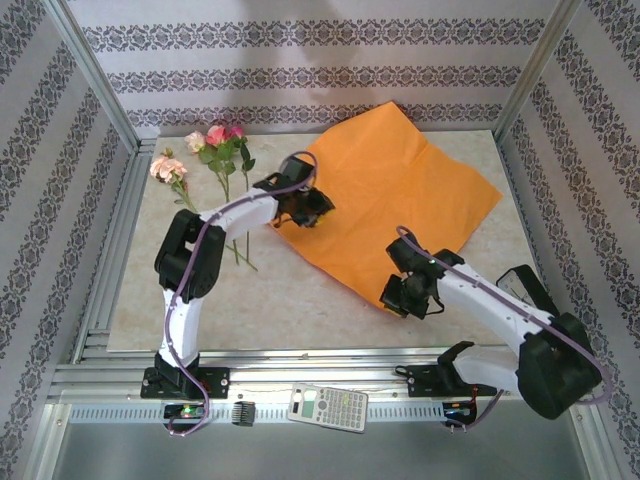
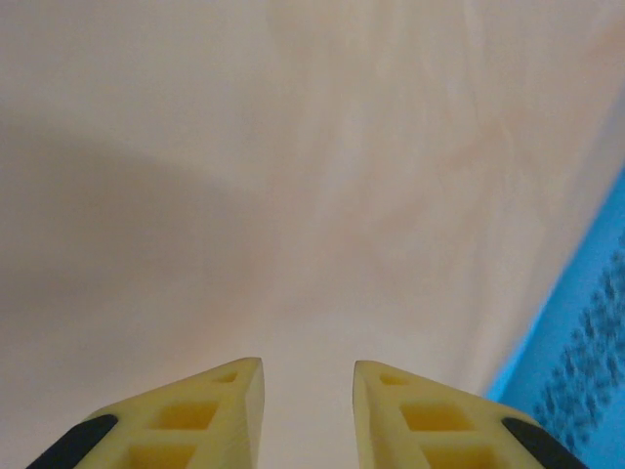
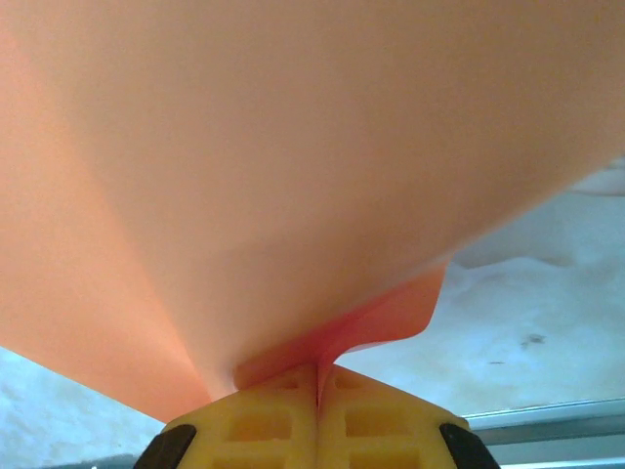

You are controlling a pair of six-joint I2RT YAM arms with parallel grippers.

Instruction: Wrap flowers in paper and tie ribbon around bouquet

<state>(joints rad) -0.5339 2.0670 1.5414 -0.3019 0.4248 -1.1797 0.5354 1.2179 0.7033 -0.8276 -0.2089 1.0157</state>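
Overhead, the counter (image 1: 280,300) is a pale beige slab with a faint marbled pattern, set inside an aluminium frame (image 1: 300,375) whose rails run along the near and left edges. Walls (image 1: 300,60) papered in grey and white ornamental stripes enclose it on three sides. A calculator (image 1: 328,408) lies on the metal ledge between the two arm bases, off the slab.

The paper (image 1: 400,190), a bright orange creased sheet, covers the far right part of the counter, one corner reaching the foot of the back wall. The flowers (image 1: 205,150) lie on the far left of the slab, pink, magenta and cream heads toward the back wall, stems running toward the near edge and passing under the left arm; they are beside the sheet, not on it.

The left gripper (image 1: 305,212) hangs at the sheet's left corner. From its wrist camera the left gripper (image 2: 308,376) has its yellow fingers spread with nothing between them, above a blurred pale peach surface.

The right gripper (image 1: 405,298) is at the sheet's near corner. In its wrist view the right gripper (image 3: 317,376) is pressed together on that corner, and the paper (image 3: 293,147) rises away from it, lifted off the counter (image 3: 547,293).
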